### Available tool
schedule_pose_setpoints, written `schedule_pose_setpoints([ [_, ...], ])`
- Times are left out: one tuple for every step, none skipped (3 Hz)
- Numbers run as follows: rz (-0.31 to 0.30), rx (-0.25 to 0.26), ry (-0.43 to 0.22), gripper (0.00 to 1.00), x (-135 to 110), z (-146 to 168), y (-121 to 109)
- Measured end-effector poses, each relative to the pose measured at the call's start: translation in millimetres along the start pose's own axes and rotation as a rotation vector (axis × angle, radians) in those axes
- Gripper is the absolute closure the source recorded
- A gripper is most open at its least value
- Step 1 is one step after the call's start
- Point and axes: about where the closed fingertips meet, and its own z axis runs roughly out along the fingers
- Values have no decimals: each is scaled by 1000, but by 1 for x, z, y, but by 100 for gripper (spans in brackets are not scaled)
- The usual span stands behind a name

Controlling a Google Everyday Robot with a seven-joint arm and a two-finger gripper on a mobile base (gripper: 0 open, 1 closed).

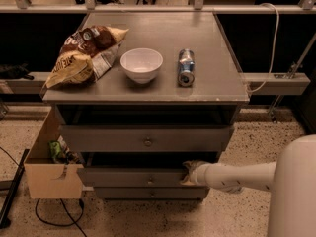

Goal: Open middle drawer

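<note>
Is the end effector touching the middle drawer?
Cannot tell. In the camera view, the end effector overlaps the middle drawer at its front's right end; the contact itself is hidden.

On the cabinet [217,90] top, in the upper half of the frame, lie chip bags [84,53], a bowl [141,64] and a can [185,67], left to right. Below centre, the top drawer [108,139] sits above the middle drawer [128,177], with the bottom drawer [148,193] under that. The gripper [189,173] is at the middle drawer's upper right edge, and a box [49,179] stands at lower left beside the cabinet.
</note>
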Motion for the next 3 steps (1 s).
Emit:
schedule_pose_setpoints([
  [0,0,0,55,0,0,0],
  [0,0,0,31,0,0,0],
  [0,0,0,31,0,0,0],
])
